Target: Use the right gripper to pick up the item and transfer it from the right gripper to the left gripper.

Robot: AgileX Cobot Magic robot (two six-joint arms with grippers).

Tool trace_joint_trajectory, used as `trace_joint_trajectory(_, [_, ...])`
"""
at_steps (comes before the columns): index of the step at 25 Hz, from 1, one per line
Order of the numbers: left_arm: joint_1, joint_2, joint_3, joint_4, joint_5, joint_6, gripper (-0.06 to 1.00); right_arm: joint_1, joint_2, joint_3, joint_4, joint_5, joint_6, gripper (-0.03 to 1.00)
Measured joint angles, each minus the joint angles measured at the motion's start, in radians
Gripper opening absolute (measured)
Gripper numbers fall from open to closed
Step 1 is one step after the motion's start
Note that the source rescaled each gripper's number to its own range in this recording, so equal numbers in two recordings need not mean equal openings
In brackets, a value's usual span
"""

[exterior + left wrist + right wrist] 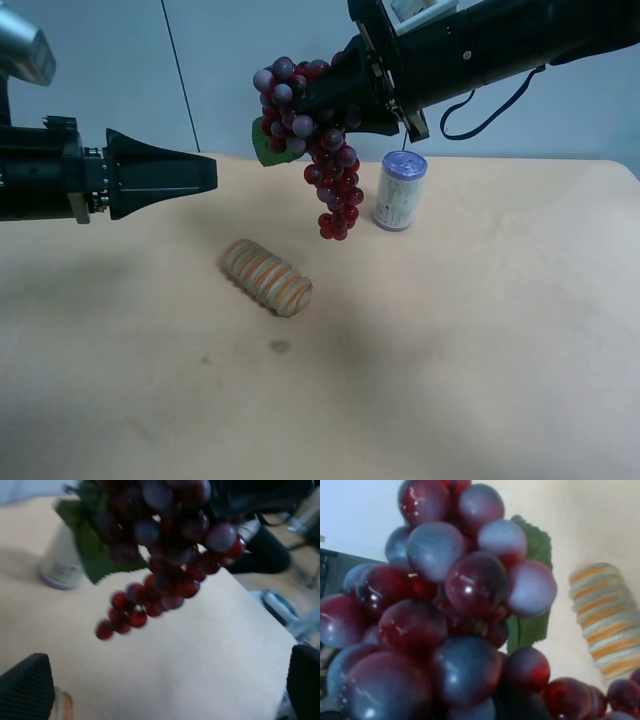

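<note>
The right tool is clenched on the grapes, which dangle above the bench. The left tool, released wide at their nine o'clock, should enclose the hanging cluster before the right lets go.

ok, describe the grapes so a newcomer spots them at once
Above the tan table, a black arm enters at the exterior high view's upper right. The grape bunch hangs from it: red-purple, green leaf, airborne, unlike the striped cylinder and white can.
</note>
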Motion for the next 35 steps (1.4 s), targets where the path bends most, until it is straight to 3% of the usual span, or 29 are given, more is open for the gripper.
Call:
trace_joint_trajectory(8, [0.000,0.238,-0.093,-0.007,0.084,0.083,0.99,0.000,0.000,0.000,0.055,0.013,-0.013,0.00])
trace_joint_trajectory(19, [0.003,0.397,-0.284,-0.010,0.255,0.114,0.98,0.000,0.000,0.000,0.175,0.013,-0.027,0.00])
trace_joint_trajectory(35, [-0.016,0.492,-0.358,-0.011,0.282,0.153,0.98,0.008,0.000,0.001,0.245,-0.026,-0.043,0.00])
